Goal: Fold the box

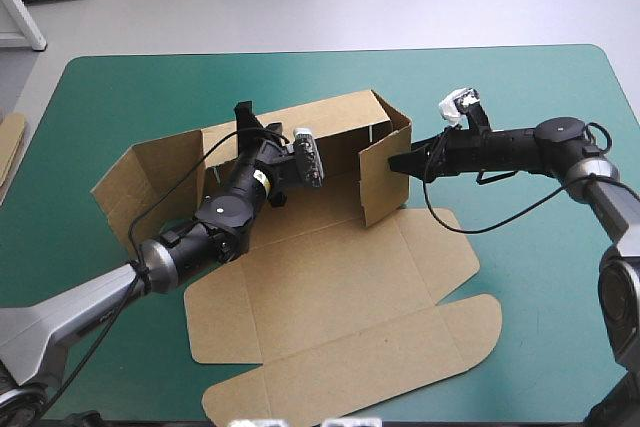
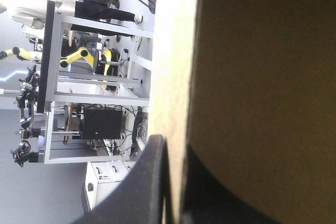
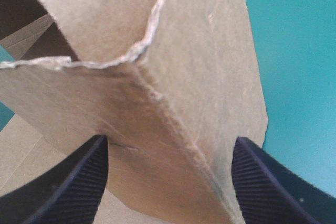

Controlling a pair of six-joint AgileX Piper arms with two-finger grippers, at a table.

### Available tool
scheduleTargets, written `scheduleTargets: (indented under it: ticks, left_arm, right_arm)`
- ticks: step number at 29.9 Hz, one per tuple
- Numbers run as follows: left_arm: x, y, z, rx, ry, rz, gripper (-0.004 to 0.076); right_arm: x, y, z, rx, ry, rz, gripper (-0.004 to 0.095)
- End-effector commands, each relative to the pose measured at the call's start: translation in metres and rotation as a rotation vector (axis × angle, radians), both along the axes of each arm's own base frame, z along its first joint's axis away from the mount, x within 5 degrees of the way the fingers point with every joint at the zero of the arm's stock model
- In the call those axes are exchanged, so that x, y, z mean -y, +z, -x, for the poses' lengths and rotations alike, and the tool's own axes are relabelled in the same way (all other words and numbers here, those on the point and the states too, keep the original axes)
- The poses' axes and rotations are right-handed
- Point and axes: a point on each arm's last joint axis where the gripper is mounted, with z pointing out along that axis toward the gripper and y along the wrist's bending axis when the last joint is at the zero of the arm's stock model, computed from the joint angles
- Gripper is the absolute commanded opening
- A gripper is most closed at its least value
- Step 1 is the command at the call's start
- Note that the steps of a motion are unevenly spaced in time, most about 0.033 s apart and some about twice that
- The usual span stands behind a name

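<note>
Left gripper: all but closed on the top edge of the box's raised far wall, toward that wall's left end. The sheet sits between the two black fingers.
Right gripper: spread wide at the outer face of the raised right side wall, with a creased corner of the board between the two finger pads.
Hidden, left side: in the high view the left arm covers part of the far wall and the tray floor under it, and only a black tip pokes above the wall. In the left wrist view one finger lies in shadow against the dark face of the board, so its outline is hard to follow.
Hidden, right side: in the high view the right fingertips merge with the side wall. Whether either one touches the board cannot be told. The right wrist view cuts the box off on every side but the right.
Box position: on the teal-green table, a little left of centre.
Box state: far wall and right side wall upright, left side flap leaning outward, lid flat.
Box axis: the far wall runs left to right, its right end a little farther away. The lid and its tuck flap point toward the near edge, skewed to the right.
Table's left edge: a strip of more brown board, cut off.
</note>
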Motion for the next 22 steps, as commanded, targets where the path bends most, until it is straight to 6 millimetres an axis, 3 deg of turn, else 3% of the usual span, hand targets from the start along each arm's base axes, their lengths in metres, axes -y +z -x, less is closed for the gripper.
scheduleTargets:
  ticks: [1, 8, 16, 22]
  left_arm:
    - [-0.001, 0.007, 0.004, -0.028, 0.021, 0.100, -0.0009]
    - [-0.001, 0.007, 0.004, -0.028, 0.021, 0.100, -0.0009]
    - [-0.001, 0.007, 0.004, -0.026, 0.020, 0.099, -0.0008]
    - [-0.001, 0.007, 0.004, -0.026, 0.022, 0.098, -0.0009]
  right_arm:
    - [-0.011, 0.029, 0.006, 0.092, 0.014, -0.059, 0.0635]
    - [-0.036, 0.020, 0.012, 0.095, 0.058, 0.048, 0.0635]
    - [-0.036, 0.019, 0.011, 0.076, 0.029, 0.076, 0.0566]
    - [-0.041, 0.023, 0.012, 0.110, 0.005, 0.101, 0.0567]
